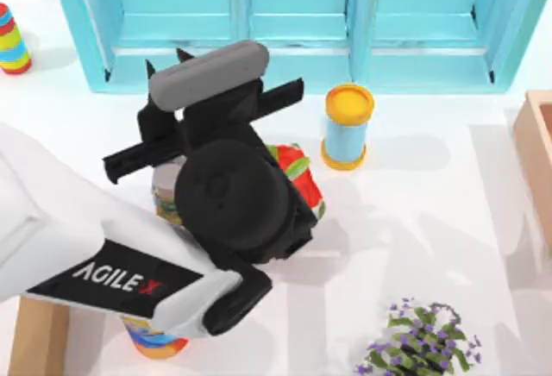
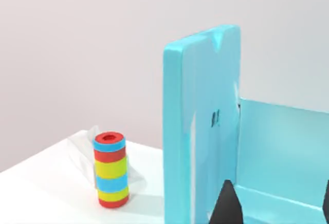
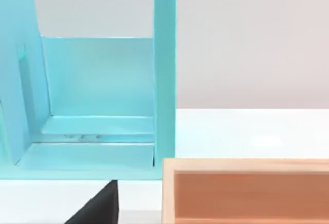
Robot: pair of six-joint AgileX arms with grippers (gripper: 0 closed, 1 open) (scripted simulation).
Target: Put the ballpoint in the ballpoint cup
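My left arm reaches across the middle of the table, and its gripper [image 1: 166,61] points at the teal shelf unit [image 1: 293,22] at the back. In the left wrist view the left gripper [image 2: 277,208] is open, its two dark fingertips [image 2: 226,206] wide apart with nothing between them, close to the shelf's end panel [image 2: 200,131]. The ballpoint and the ballpoint cup are hidden or out of view. A dark part of my right gripper [image 3: 97,211] shows near a wooden box [image 3: 247,188] at the table's right.
Under the left arm stand a red watermelon-patterned pot [image 1: 302,178] and a pale jar [image 1: 166,193]. An orange-lidded blue cylinder [image 1: 348,126] is right of them. A striped cylinder [image 1: 10,41] stands far left, a lavender plant [image 1: 423,337] front right, and the wooden box [image 1: 536,160] at the right edge.
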